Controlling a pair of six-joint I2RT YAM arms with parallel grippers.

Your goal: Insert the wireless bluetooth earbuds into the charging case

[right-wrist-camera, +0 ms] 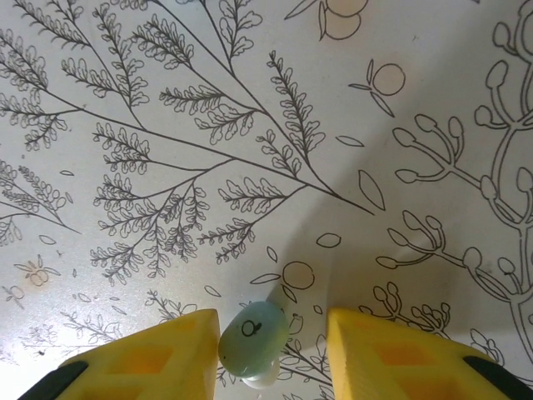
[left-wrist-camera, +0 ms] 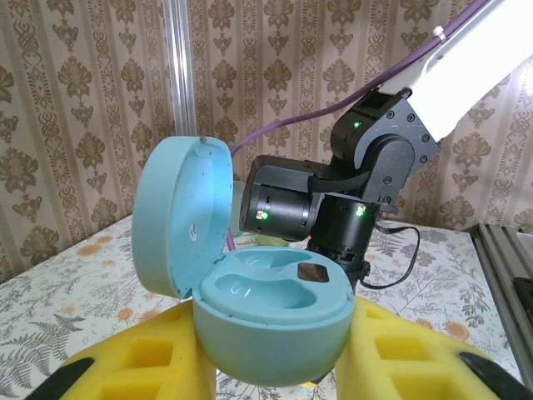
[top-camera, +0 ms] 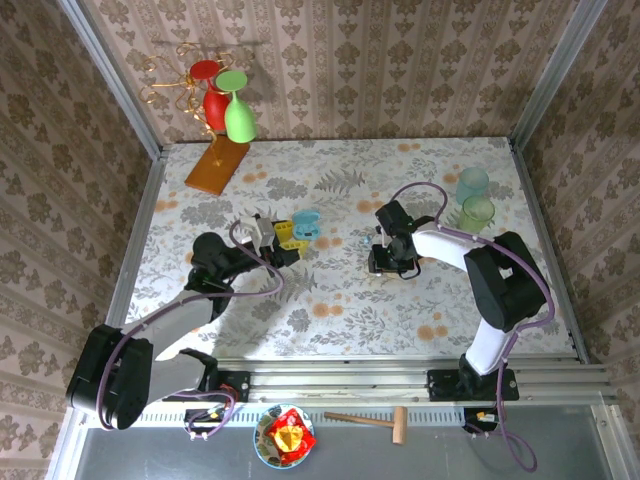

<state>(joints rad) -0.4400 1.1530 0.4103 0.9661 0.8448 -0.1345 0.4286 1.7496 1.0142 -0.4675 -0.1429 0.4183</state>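
Earbud (right-wrist-camera: 254,342): a tiny, pale blue-white rounded plastic bit with a small dark mark on top. It lies on the leaf-printed table cloth (right-wrist-camera: 208,167), seen through the right wrist camera.

We note the right gripper (right-wrist-camera: 273,327) straddling the earbud with its jaws apart. One yellow finger (right-wrist-camera: 150,358) touches it, and the other stands off with a clear gap, so nothing is clamped. From above, we place this gripper (top-camera: 392,262) right of the table's middle, pointing down at the cloth.

The round, pale blue plastic charging case (left-wrist-camera: 250,308) is pinched between the left gripper's (left-wrist-camera: 273,333) yellow fingers, which press on both flanks. Its hinged lid stands open and upright, and the moulded wells face up, with a small dark patch beside them. In the top view, the case (top-camera: 306,224) and the left gripper (top-camera: 288,238) are left of centre, well apart from the earbud.

Two translucent green cups (top-camera: 475,200) stand near the far right edge.
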